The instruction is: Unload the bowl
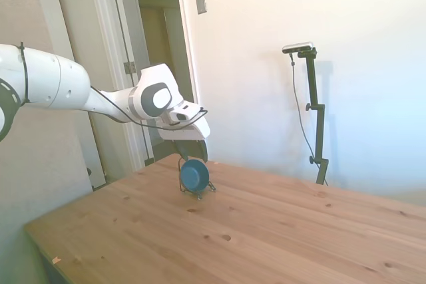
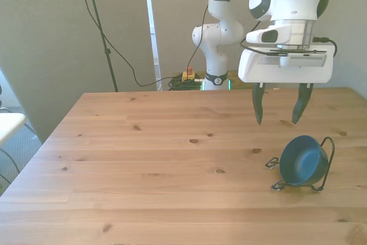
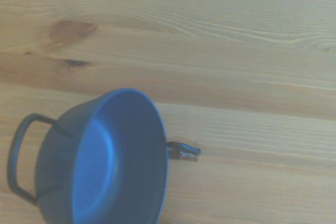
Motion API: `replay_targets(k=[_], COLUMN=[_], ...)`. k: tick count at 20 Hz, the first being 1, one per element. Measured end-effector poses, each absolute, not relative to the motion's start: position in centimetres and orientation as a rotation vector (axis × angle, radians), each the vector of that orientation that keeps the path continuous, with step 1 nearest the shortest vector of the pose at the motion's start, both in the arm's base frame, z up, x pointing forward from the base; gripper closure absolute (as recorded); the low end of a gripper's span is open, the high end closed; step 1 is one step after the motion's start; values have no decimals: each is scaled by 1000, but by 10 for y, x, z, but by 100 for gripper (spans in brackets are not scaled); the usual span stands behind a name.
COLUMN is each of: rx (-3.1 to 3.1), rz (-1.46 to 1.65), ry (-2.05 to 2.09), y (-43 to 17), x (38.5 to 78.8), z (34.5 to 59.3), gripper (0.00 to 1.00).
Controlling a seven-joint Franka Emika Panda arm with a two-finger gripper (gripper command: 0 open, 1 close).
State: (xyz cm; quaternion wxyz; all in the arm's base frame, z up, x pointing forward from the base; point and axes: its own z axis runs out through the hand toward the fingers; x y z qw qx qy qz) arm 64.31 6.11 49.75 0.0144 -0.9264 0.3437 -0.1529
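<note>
One bowl [image 2: 302, 160], dark teal, leaned on edge in a black wire stand [image 2: 327, 167] at the front view's lower right. Gripper [image 2: 278, 110] hung above it, jaws spread, empty. No readable writing seen.

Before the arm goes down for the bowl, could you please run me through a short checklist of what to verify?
1. Claw open: ok, both fingers apart and holding nothing.
2. Bowl still loaded: ok, it stands on edge in the wire stand, opening toward the front view's left.
3. Claw clear of the bowl: ok, it hangs above the rim with a gap.
4. Claw lined up over the bowl: not ok, in the front view it sits slightly toward the left of the bowl.
5. Table near the stand free of other things: ok.
6. Stand fixed to the table: cannot tell.
</note>
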Motion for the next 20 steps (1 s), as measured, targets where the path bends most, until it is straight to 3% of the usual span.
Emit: replay_targets(k=[20], rx=[-3011], rz=[-335], ry=[271], y=[84], x=[646], z=[423], gripper=[0])
